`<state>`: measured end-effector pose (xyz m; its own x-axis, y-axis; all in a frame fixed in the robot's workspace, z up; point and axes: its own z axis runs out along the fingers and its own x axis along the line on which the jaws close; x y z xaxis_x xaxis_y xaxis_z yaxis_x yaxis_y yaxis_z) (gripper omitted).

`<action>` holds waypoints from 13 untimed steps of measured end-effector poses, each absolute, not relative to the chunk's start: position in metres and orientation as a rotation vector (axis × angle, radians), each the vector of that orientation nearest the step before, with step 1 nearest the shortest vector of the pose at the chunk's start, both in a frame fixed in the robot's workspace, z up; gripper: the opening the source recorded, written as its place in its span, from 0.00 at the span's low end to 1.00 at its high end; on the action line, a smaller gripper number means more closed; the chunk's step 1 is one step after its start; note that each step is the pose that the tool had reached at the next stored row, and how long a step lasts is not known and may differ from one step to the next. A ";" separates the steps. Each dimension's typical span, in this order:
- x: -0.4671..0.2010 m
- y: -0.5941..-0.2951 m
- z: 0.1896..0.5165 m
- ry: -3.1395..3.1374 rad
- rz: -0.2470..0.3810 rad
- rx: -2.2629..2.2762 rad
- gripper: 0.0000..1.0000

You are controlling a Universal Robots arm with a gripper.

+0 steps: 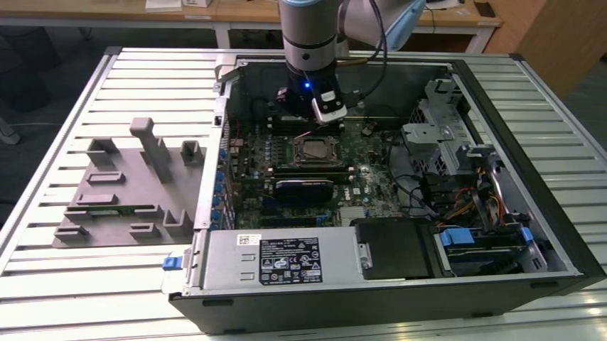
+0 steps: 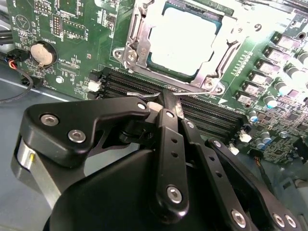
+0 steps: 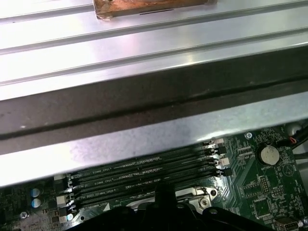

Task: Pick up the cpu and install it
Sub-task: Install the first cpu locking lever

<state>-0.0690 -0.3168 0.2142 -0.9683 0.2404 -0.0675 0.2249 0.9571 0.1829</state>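
The cpu (image 2: pixel 180 41), a flat square chip with a silvery top, lies inside the square metal socket frame (image 2: pixel 137 36) on the green motherboard; in the exterior view the cpu (image 1: pixel 311 150) sits mid-board. My gripper (image 2: pixel 169 103) hangs just beside the socket, over the black memory slots (image 2: pixel 130 86), with its fingers shut together and nothing between them. In the exterior view the gripper (image 1: pixel 328 116) is a little behind the socket, low inside the open computer case. The first wrist view shows the gripper (image 3: pixel 163 192) above the memory slots (image 3: pixel 144 175).
The case walls (image 1: pixel 227 106) surround the board. A black heatsink block (image 1: pixel 303 190) lies in front of the socket, a power supply (image 1: pixel 275 259) nearer still, and a drive cage with cables (image 1: pixel 446 142) is at the exterior view's right. A grey fixture tray (image 1: pixel 124 192) sits on the slatted table.
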 end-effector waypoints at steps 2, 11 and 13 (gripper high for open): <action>-0.069 -0.317 0.214 3.015 0.259 0.359 0.11; -0.069 -0.315 0.211 2.970 0.232 0.350 0.11; -0.069 -0.315 0.211 2.969 0.230 0.350 0.11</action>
